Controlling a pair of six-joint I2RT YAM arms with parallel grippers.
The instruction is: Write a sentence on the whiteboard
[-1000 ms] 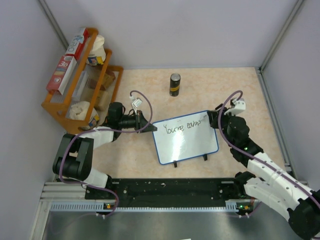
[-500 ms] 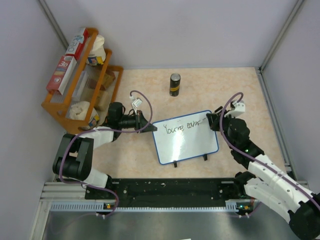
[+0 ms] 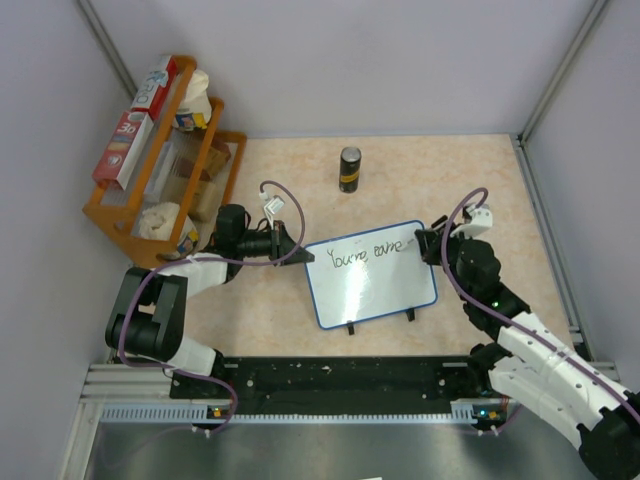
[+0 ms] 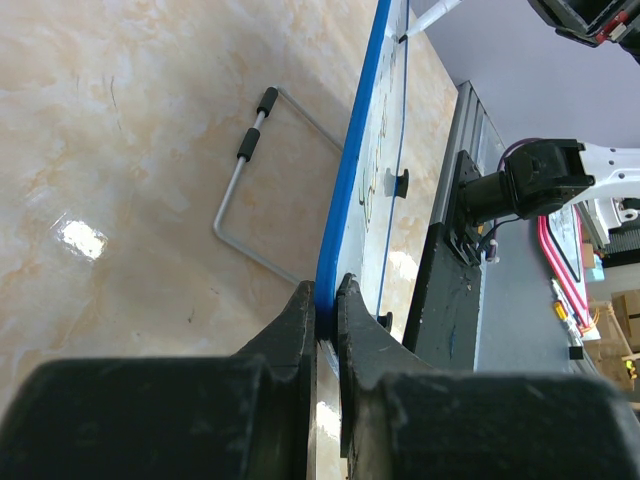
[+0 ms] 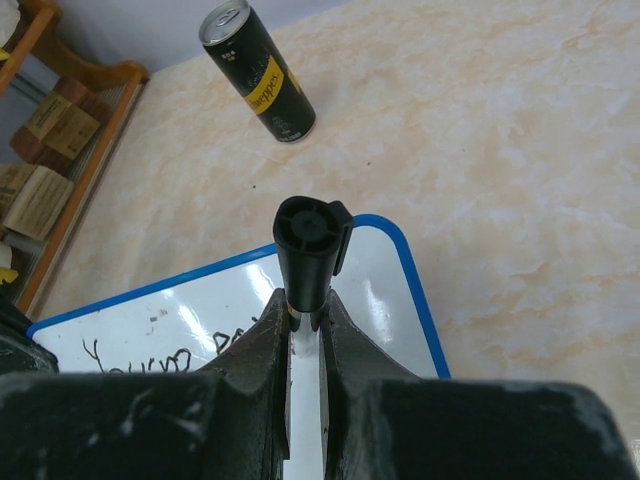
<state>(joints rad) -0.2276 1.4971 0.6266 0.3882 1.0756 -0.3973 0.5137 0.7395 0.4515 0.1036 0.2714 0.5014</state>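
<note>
Left gripper (image 4: 325, 290): jaws narrowed to a slit and clamped on the thin blue rim of the whiteboard (image 3: 375, 290) at its left short edge. Right gripper (image 5: 303, 305): jaws closed on a marker (image 5: 308, 240), whose black butt end faces the wrist camera. In the left wrist view the marker's tip meets the white surface near the board's far right corner. The whiteboard sits mid-desk (image 3: 420, 165). Its long axis runs left to right, the right end angled slightly away from the arm bases, and its two black feet point toward them. The sentence (image 3: 365, 250), a single handwritten line, follows the far long edge. A can (image 3: 349, 169) stands well beyond the board.
</note>
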